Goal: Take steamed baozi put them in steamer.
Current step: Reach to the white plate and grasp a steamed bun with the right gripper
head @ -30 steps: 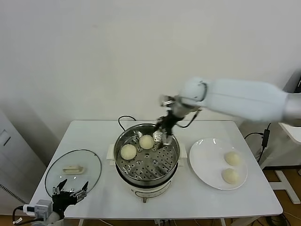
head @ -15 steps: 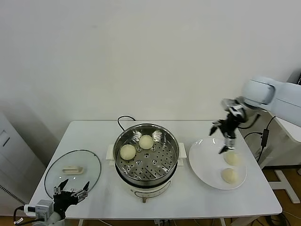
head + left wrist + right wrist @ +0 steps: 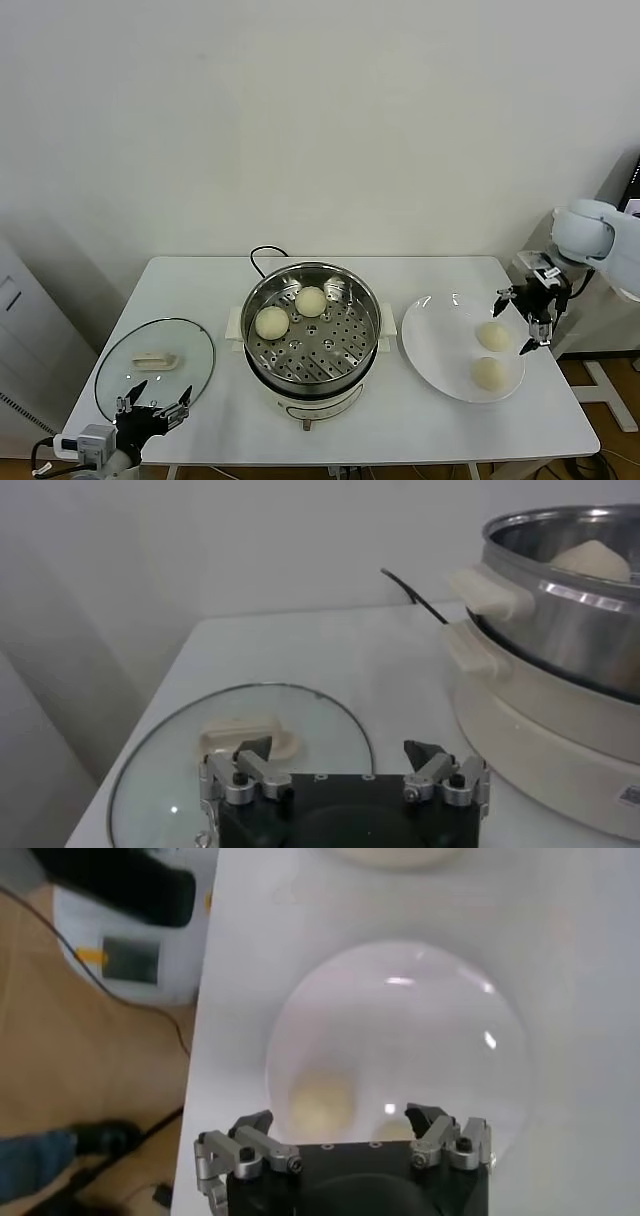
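The steamer (image 3: pixel 312 335), a shiny steel pot with a perforated tray, stands mid-table and holds two steamed baozi (image 3: pixel 272 321) (image 3: pixel 311 301). Two more baozi (image 3: pixel 494 336) (image 3: pixel 489 373) lie on the white plate (image 3: pixel 435 345) to its right. My right gripper (image 3: pixel 525 320) hangs open and empty over the plate's right rim, just beside the farther bun. In the right wrist view a baozi (image 3: pixel 322 1098) lies on the plate (image 3: pixel 430 1008) below my right gripper (image 3: pixel 340 1116). My left gripper (image 3: pixel 150 410) (image 3: pixel 335 748) is parked open at the front left.
A glass lid (image 3: pixel 155 365) (image 3: pixel 300 710) with a cream handle lies flat at the left, right by the left gripper. A black cord (image 3: pixel 265 255) runs behind the steamer. The table's right edge is close to the right gripper, with floor and a white device (image 3: pixel 130 958) beyond.
My right gripper has swung from above the steamer rightward to the plate's right rim, empty. Both buns stay in the steamer. The left arm has not moved.
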`<state>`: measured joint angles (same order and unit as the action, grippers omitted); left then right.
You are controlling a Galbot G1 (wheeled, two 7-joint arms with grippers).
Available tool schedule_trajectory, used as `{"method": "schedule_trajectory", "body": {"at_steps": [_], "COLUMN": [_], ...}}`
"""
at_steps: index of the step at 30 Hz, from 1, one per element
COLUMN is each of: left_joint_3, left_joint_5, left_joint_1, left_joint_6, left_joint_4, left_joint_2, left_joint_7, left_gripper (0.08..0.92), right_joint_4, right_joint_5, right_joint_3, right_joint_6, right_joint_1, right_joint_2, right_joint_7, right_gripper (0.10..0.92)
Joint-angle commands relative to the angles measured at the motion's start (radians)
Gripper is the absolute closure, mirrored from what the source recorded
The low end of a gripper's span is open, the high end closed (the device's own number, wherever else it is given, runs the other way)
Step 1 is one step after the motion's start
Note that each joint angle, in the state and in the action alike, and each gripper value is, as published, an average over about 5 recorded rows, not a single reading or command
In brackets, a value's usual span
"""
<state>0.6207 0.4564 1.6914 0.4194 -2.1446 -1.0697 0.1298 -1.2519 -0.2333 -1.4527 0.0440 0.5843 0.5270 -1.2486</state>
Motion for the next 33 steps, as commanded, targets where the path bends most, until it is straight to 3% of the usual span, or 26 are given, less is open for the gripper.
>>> {"method": "schedule_trajectory", "body": {"at_steps": [1, 22, 33], "left_joint_3": [-0.003, -0.005, -0.003], "left_joint_5": [-0.002, -0.002, -0.002], "left_joint_1": [-0.005, -0.013, -0.010], "left_joint_6": [0.001, 0.006, 0.006], "left_joint_4": [0.007, 0.009, 0.009], "left_joint_2": [-0.001, 0.002, 0.003], "left_joint_7": [0.000, 0.000, 0.001], "left_gripper": [0.177, 0.177, 0.177], "right_joint_4": [0.092, 0.169, 0.174], "right_joint_5": [0.105, 0.185, 0.212], "right_joint_3": [0.179, 0.307, 0.334], "right_joint_6": [0.070, 0.063, 0.050], "right_joint_1": [-0.262, -0.432, -0.454], "right_joint_2": [0.027, 0.107, 0.111], "right_joint_7": [0.018, 0.093, 0.078], "right_gripper": [0.203, 0.210, 0.365]}}
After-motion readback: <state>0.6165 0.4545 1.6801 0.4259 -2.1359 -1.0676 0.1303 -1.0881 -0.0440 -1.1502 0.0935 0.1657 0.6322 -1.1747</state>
